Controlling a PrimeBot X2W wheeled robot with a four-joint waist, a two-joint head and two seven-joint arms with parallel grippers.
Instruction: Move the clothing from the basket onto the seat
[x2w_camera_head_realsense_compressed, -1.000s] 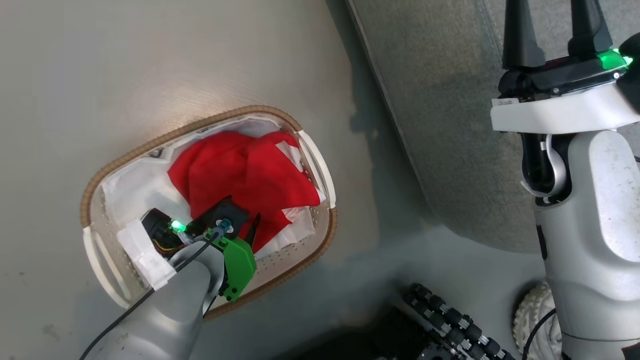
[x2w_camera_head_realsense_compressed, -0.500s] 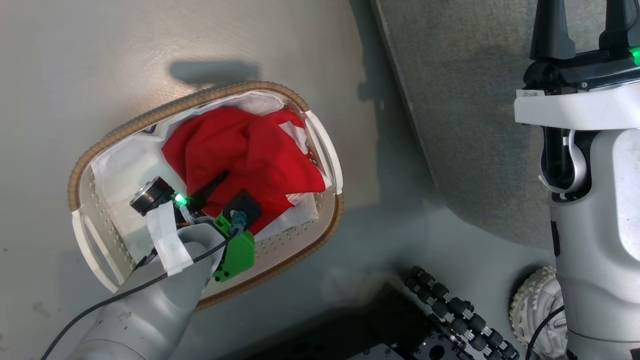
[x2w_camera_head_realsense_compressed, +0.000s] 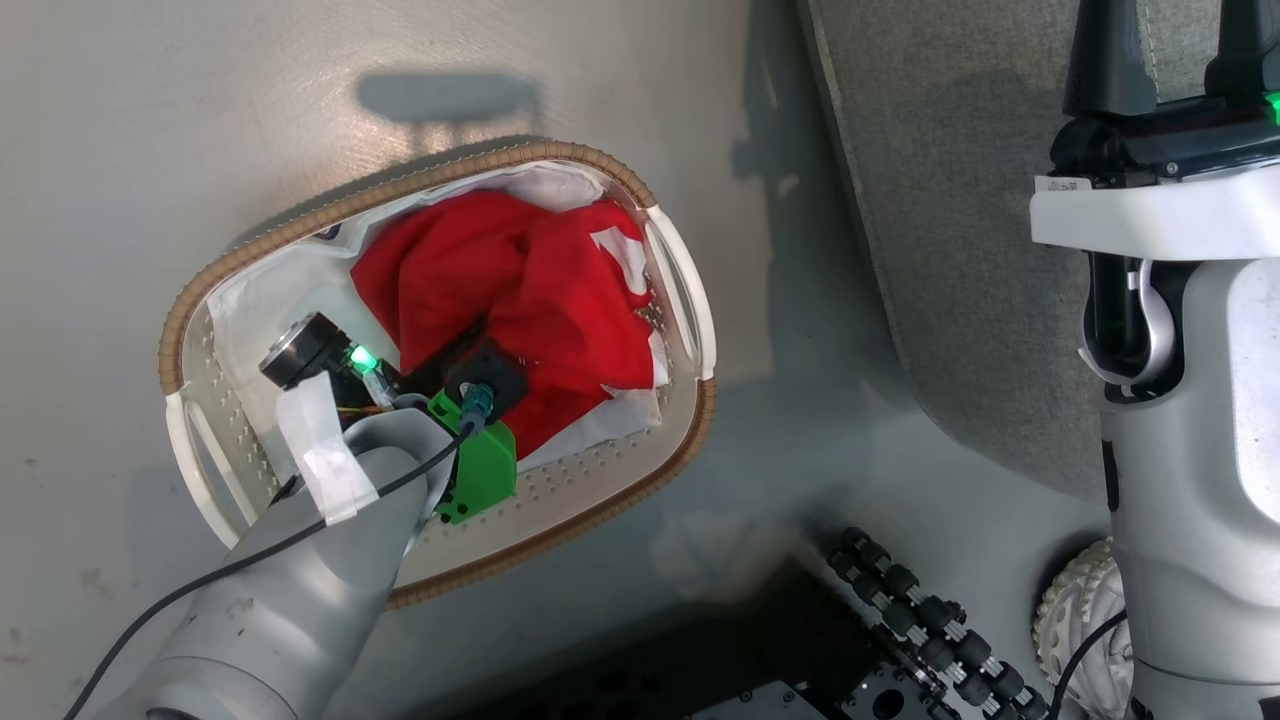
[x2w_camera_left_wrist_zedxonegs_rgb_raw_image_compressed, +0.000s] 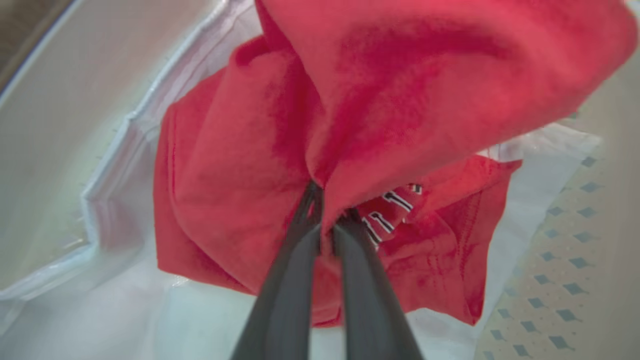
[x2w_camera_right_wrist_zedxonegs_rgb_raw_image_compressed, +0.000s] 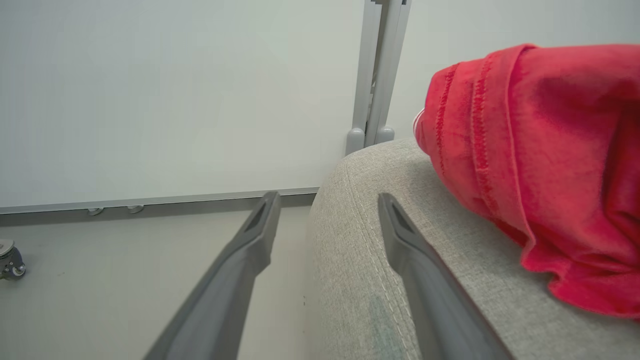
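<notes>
If the left gripper (x2w_camera_left_wrist_zedxonegs_rgb_raw_image_compressed: 327, 205), pinching a thin fold of clothes (x2w_camera_left_wrist_zedxonegs_rgb_raw_image_compressed: 400, 90) mid-frame, lifts fast, it may slip; the right gripper (x2w_camera_right_wrist_zedxonegs_rgb_raw_image_compressed: 325, 200) gapes empty.

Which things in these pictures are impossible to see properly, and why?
Print on the clothing, left wrist view: mostly covered by a red fold.
Left gripper fingertips: hidden in head view by the red fold they pinch.
Red garment on the seat, right wrist view: cut off by the right edge.
</notes>
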